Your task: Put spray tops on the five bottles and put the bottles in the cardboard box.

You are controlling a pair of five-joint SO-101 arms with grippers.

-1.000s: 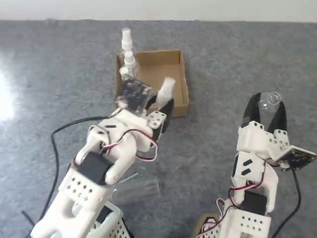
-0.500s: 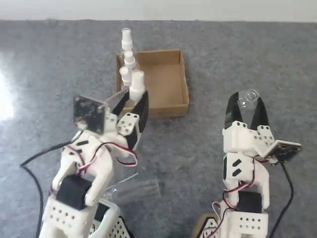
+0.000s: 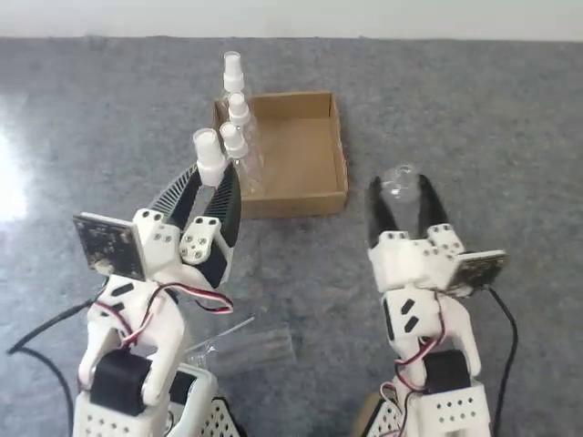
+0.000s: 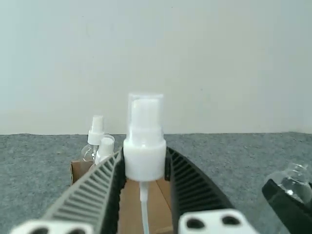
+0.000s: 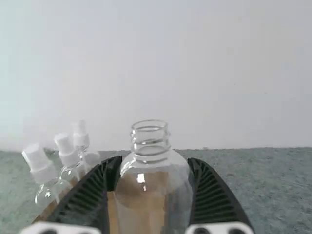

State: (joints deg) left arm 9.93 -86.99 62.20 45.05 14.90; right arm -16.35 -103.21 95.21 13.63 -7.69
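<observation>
My left gripper (image 3: 213,178) is shut on a white spray top (image 3: 209,148), held upright in front of the box's near left corner; in its own wrist view the spray top (image 4: 145,142) stands between the ribbed fingers (image 4: 97,190). My right gripper (image 3: 402,195) is shut on a clear bottle with no top (image 3: 399,181), held upright to the right of the box; the bottle (image 5: 148,170) shows its bare threaded neck. Three topped bottles (image 3: 239,114) stand along the left wall of the cardboard box (image 3: 293,202).
A clear plastic item (image 3: 250,346) lies on the grey table between the arms' bases. A black cable (image 3: 41,328) runs along the near left. The box's right half is bare cardboard (image 3: 305,150).
The left arm has drawn back from over the box and swung left, keeping the spray top. The right arm has carried the bottle left, toward the middle of the table.
</observation>
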